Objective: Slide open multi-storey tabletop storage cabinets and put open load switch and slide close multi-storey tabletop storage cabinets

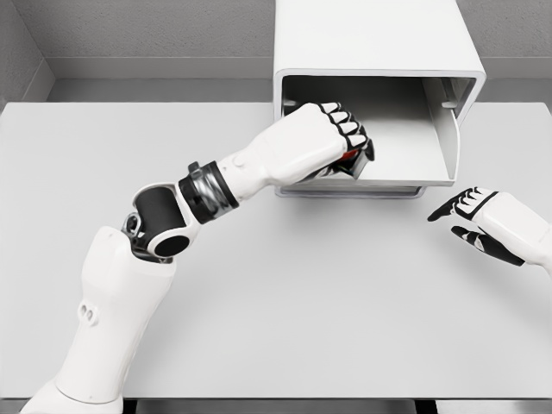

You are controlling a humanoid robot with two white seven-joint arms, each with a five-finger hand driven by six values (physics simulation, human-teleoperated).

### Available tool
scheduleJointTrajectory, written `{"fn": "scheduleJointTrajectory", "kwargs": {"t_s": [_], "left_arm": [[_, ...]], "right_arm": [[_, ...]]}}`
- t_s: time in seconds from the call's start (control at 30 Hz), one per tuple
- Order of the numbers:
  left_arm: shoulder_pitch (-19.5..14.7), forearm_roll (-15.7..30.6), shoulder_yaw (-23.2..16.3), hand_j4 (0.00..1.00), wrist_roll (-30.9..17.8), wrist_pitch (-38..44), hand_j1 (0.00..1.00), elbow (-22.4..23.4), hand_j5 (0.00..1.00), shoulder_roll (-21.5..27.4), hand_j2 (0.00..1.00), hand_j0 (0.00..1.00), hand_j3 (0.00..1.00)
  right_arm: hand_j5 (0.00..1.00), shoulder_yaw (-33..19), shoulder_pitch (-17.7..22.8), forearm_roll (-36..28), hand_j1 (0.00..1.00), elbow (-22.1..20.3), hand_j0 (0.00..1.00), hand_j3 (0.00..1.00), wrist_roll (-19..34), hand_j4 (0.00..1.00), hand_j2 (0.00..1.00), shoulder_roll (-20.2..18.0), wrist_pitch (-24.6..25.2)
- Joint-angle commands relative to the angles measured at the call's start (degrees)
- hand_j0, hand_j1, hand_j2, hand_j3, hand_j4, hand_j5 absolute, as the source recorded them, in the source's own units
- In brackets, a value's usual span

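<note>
Left hand point(332, 138), fingers curled around the partly hidden red-and-grey load switch point(355, 160), holds it just inside the pulled-out drawer point(405, 147) of the white cabinet point(371, 39), while the right hand point(483, 220) hovers with relaxed, empty fingers over the surface point(259, 302) nearby.

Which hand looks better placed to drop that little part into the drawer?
The left hand: it already grips the load switch over the cabinet's open drawer. The right hand hangs empty beside it.

Probably a simulated test bench: bare white table point(259, 328), plain grey walls point(138, 30).
</note>
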Motion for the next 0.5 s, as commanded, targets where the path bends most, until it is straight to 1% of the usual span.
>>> {"fn": "scheduleJointTrajectory", "kwargs": {"t_s": [0.0,0.1,0.17,0.27,0.33,0.47], "left_arm": [[0.0,0.38,0.08,0.69,0.04,0.12,0.69,-0.09,0.69,-0.01,0.69,0.69,0.69],[0.0,0.38,0.17,0.69,0.04,0.12,0.69,-0.01,0.69,-0.01,0.69,0.69,0.69],[0.0,0.46,0.17,0.72,0.04,0.12,0.72,-0.09,0.72,-0.01,0.72,0.72,0.72],[0.0,0.38,0.17,0.72,0.04,0.12,0.72,-0.09,0.72,-0.01,0.72,0.72,0.72],[0.0,0.38,0.17,0.75,0.04,0.12,0.75,-0.01,0.75,-0.01,0.75,0.75,0.75],[0.0,0.38,0.17,0.78,0.04,0.12,0.78,-0.01,0.78,-0.01,0.78,0.78,0.78]], "right_arm": [[0.6,-0.02,0.0,-0.34,0.6,-0.01,0.6,0.6,-0.03,0.6,0.6,-0.09,-0.04],[0.6,-0.02,0.0,-0.34,0.6,-0.01,0.6,0.6,-0.03,0.6,0.6,-0.09,-0.04],[0.6,-0.02,0.0,-0.34,0.6,-0.09,0.6,0.6,-0.03,0.6,0.6,-0.09,-0.04],[0.6,-0.02,0.0,-0.34,0.6,-0.01,0.6,0.6,-0.03,0.6,0.6,-0.09,-0.04],[0.6,-0.02,0.0,-0.34,0.6,-0.01,0.6,0.6,-0.03,0.6,0.6,-0.09,-0.04],[0.6,-0.02,0.0,-0.34,0.6,-0.01,0.6,0.6,-0.03,0.6,0.6,-0.09,-0.04]]}}
